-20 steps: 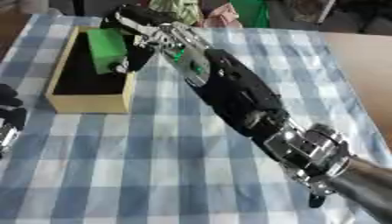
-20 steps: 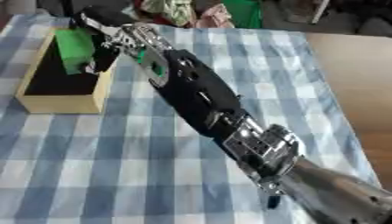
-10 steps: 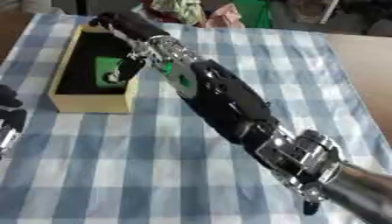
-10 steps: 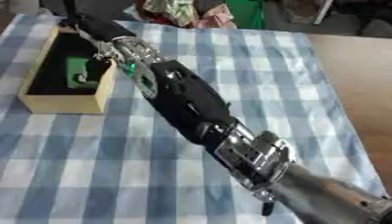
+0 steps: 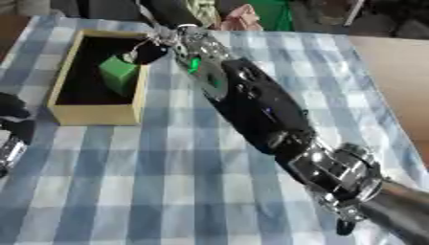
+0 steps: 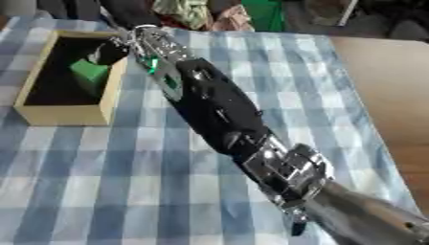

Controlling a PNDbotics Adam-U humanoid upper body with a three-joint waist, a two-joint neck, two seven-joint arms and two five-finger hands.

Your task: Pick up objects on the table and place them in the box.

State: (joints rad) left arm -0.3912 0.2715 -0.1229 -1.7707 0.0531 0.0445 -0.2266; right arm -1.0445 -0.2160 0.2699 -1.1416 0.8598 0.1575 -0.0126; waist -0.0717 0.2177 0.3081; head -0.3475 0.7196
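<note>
A green block [image 5: 119,74] lies inside the shallow tan box [image 5: 92,114], on its dark floor near the right wall. My right arm stretches from the lower right up to the box's far right corner. My right hand [image 5: 165,13] is past that corner, apart from the block and holding nothing, and a dark finger [image 5: 152,51] hangs over the box's right rim. At the left edge my left hand [image 5: 14,125] rests open, fingers up, just left of the box.
A blue and white checked cloth [image 5: 159,182] covers the table, with bare wood [image 5: 394,72] to its right. Green [image 5: 272,14] and pink [image 5: 243,14] items sit at the far edge behind the box.
The green block was in my right hand above the box one second ago. The hand let go, the block now lies in the box, and the hand has drawn back toward the far corner.
</note>
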